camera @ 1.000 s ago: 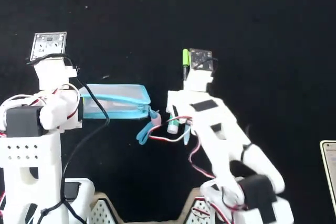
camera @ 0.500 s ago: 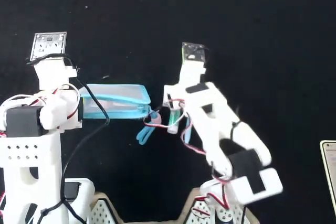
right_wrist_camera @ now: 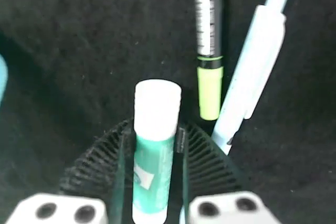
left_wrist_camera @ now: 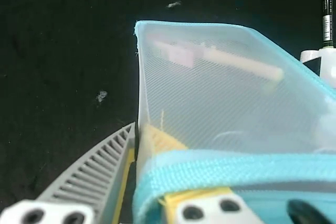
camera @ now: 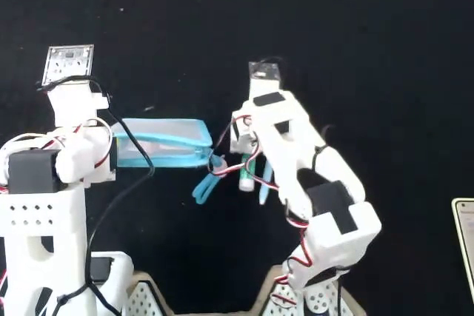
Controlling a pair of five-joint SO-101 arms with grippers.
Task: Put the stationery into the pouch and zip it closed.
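A see-through mesh pouch (camera: 163, 142) with teal edging lies left of centre, and my left gripper (camera: 117, 151) is shut on its near end. In the left wrist view the pouch (left_wrist_camera: 220, 93) holds a pale stick-like item (left_wrist_camera: 215, 56), and the left gripper (left_wrist_camera: 137, 145) pinches its edge. My right gripper (camera: 244, 168) is shut on a green glue stick (camera: 246, 176) with a white cap, just right of the pouch's mouth. From the right wrist, the glue stick (right_wrist_camera: 155, 150) sits between the fingers (right_wrist_camera: 205, 161). A green-tipped black marker (right_wrist_camera: 207, 51) and a light blue pen (right_wrist_camera: 252, 77) lie beyond it.
The pouch's teal strap (camera: 202, 188) and pink tab (camera: 219, 166) trail between pouch and glue stick. The blue pen (camera: 264, 183) lies beside the right arm. A pale object (camera: 464, 238) sits at the table's right edge. Black cloth stretches open behind.
The right arm has swung its elbow around to the left and leaned over the glue stick, now covering the green marker in the high view. The left arm and pouch have stayed put.
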